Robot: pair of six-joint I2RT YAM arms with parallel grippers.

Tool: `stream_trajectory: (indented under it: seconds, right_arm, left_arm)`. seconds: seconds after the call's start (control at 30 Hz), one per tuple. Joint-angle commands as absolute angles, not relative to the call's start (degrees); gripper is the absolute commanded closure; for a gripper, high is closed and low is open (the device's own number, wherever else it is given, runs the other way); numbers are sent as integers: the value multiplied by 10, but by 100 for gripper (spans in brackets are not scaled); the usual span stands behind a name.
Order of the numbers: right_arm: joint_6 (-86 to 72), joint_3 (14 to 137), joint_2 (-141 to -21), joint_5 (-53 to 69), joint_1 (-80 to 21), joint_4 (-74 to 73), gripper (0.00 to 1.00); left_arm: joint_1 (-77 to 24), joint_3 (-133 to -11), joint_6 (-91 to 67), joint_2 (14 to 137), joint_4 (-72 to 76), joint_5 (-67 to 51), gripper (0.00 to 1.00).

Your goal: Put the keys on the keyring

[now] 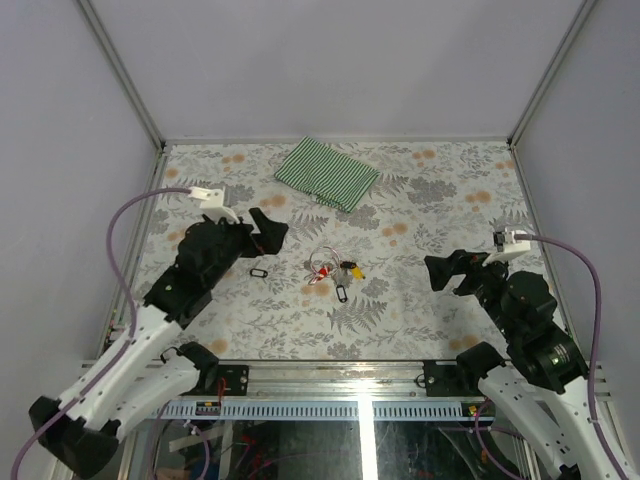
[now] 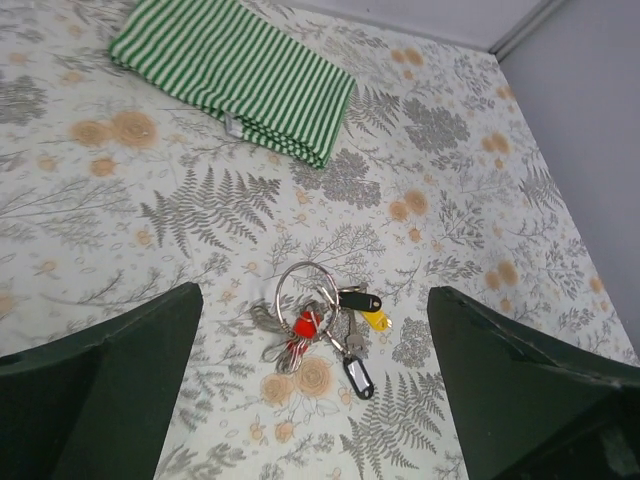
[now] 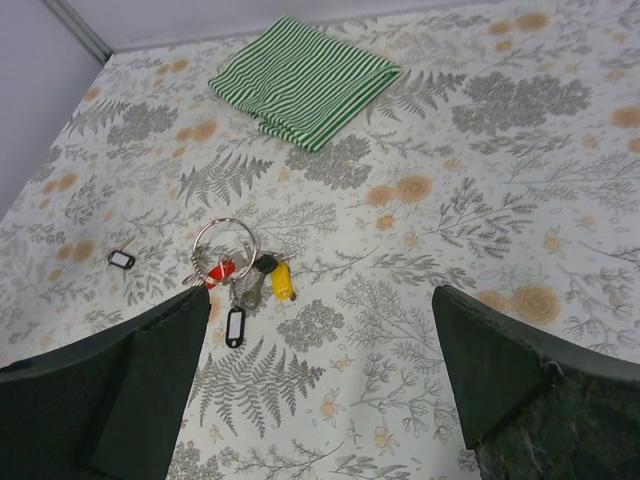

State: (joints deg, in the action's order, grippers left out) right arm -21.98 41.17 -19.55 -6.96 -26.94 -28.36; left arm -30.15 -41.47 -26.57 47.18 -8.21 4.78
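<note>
Lying mid-table (image 1: 420, 320) on fern-print cloth, one keyring (image 2: 298, 290) with a red tag sits bunched against the keys (image 2: 352, 338), tagged one yellow, two black; one loose black tag (image 1: 258, 272) at 9 o'clock, one striped cloth (image 1: 326, 172) at 12. Grey walls (image 1: 320, 60) surround. Left gripper (image 1: 268, 230) and right gripper (image 1: 447, 272) gape wide, holding nothing

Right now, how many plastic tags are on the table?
5. Four sit bunched at the keyring: red tag, yellow tag, black tag and a white-windowed black tag. A lone black tag lies toward the left arm. Others may be hidden.
</note>
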Motion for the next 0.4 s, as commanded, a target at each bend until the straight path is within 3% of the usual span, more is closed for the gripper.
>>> stream_trajectory:
  seconds: [0.0,0.37]
  right_arm:
    - [-180,446,-181,-115,-267,-290,1]
    - [-157,436,-173,-132,-267,-290,1]
  left_arm:
    - [-297,-445,-231,396,-218,111,0]
    - [-298,-443,-207,323,-302,136,0]
